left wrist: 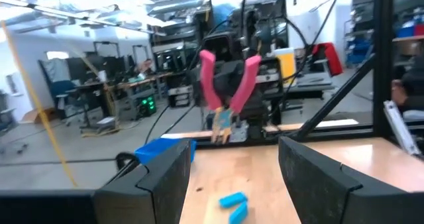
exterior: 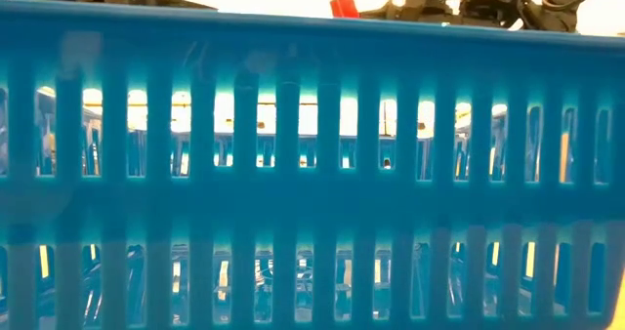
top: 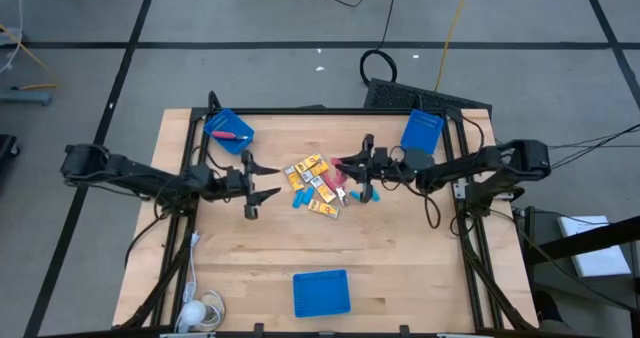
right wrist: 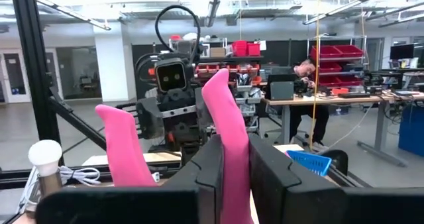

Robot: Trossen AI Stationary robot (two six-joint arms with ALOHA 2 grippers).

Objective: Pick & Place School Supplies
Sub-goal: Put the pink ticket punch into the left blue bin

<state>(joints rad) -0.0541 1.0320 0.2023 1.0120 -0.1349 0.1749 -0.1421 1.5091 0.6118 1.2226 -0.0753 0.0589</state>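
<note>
The school supplies [top: 315, 183] lie in a heap at the table's middle: yellow-orange packs and light-blue oblong pieces. In the left wrist view, two blue pieces [left wrist: 234, 204] lie on the wood just ahead of the fingers. My right gripper [top: 358, 170] stands at the heap's right edge, shut on the pink-handled pliers [top: 345, 165]. My left gripper [top: 268, 181] hovers open just left of the heap and touches nothing. Seen from it, the pliers [left wrist: 225, 91] hang with both handles spread upward in a V. My right gripper [right wrist: 232, 164] pinches one pink handle arm of the pliers [right wrist: 224, 118] between its two fingers, coming level from the table's right. The other handle [right wrist: 122, 151] stands free beside the fingers. Both handles point up and the jaw end [left wrist: 222, 128] points down. It clears the table.
Three blue bins stand on the table: far left [top: 230, 128], holding a pink-red item; far right [top: 422, 130]; and near edge [top: 321, 292], whose slotted wall [exterior: 312, 174] fills the low view. A white bulb and cable [top: 200, 313] lie at the near left corner. A person [right wrist: 311, 98] works beyond the table.
</note>
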